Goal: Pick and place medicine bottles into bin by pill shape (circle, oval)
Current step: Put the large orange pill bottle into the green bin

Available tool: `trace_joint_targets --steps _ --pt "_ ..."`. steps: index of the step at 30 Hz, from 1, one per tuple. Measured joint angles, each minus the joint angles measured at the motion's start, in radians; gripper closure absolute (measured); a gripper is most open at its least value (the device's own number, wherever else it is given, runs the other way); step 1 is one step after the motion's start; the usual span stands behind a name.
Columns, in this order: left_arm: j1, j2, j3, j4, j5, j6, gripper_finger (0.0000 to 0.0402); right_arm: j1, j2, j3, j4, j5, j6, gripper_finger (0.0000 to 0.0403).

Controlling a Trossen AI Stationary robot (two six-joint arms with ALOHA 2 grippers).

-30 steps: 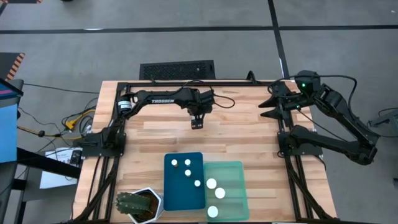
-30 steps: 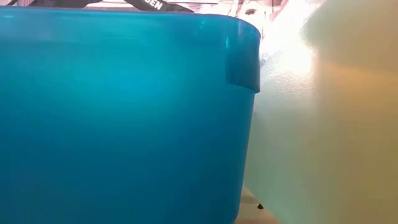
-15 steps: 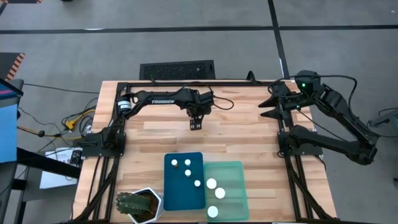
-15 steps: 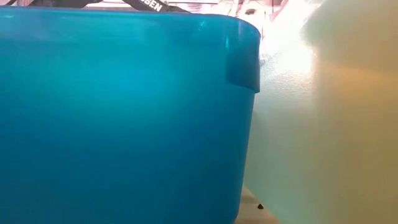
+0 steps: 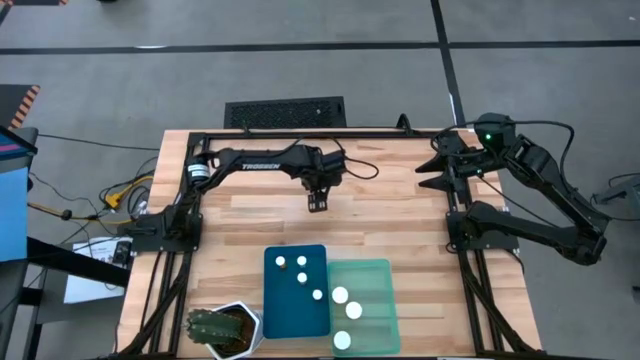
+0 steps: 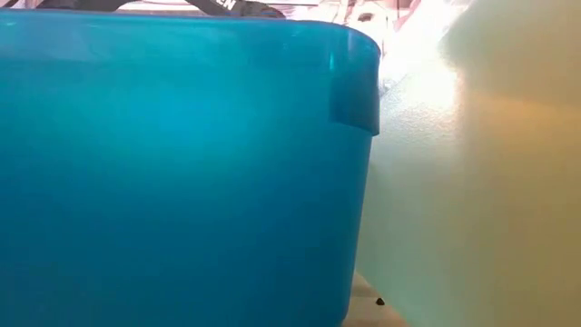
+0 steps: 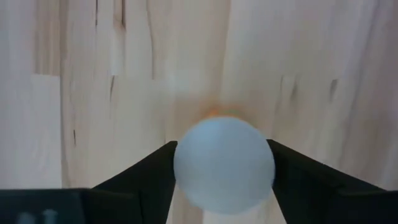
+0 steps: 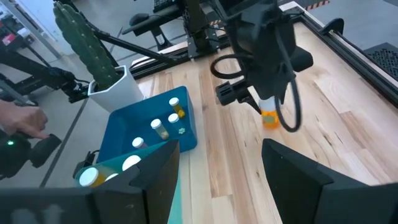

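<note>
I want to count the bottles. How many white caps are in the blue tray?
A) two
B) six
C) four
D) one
C: the high view shows four white caps inside the blue tray; the other three sit in the green tray.

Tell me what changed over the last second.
The left gripper shifted slightly toward the trays over the bare wood, its fingers closing in around a medicine bottle standing between them. The right gripper stayed parked, and the blue tray and green tray stayed put.
</note>
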Motion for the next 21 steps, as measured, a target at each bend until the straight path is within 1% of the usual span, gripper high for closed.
trace_joint_targets --steps 2,4,10,14,16,19,21 --pt "-0.013 -0.005 0.012 -0.002 -0.008 -0.003 0.0172 0.0 0.0 0.0 0.0 0.001 0.0 0.0163" --pt "-0.025 -0.008 0.031 -0.004 -0.023 -0.005 0.0178 0.0 0.0 0.0 0.0 0.001 0.0 0.0163" --pt "-0.082 -0.042 0.098 -0.043 -0.025 -0.017 0.0218 0.0 0.0 0.0 0.0 0.001 0.008 0.0163" --pt "-0.115 -0.069 0.1 -0.034 -0.097 -0.003 0.0241 0.0 0.0 0.0 0.003 0.001 0.019 0.0163" --pt "-0.122 -0.078 0.1 -0.035 -0.103 -0.009 0.025 0.0 0.0 0.0 0.003 0.001 0.027 0.0163" --pt "-0.13 -0.084 0.1 -0.031 -0.137 -0.049 0.0254 0.0 0.0 0.0 0.003 0.001 0.035 0.0163" --pt "-0.13 -0.083 0.1 -0.03 -0.137 -0.067 0.0249 0.0 0.0 0.0 0.003 0.001 0.035 0.0163"
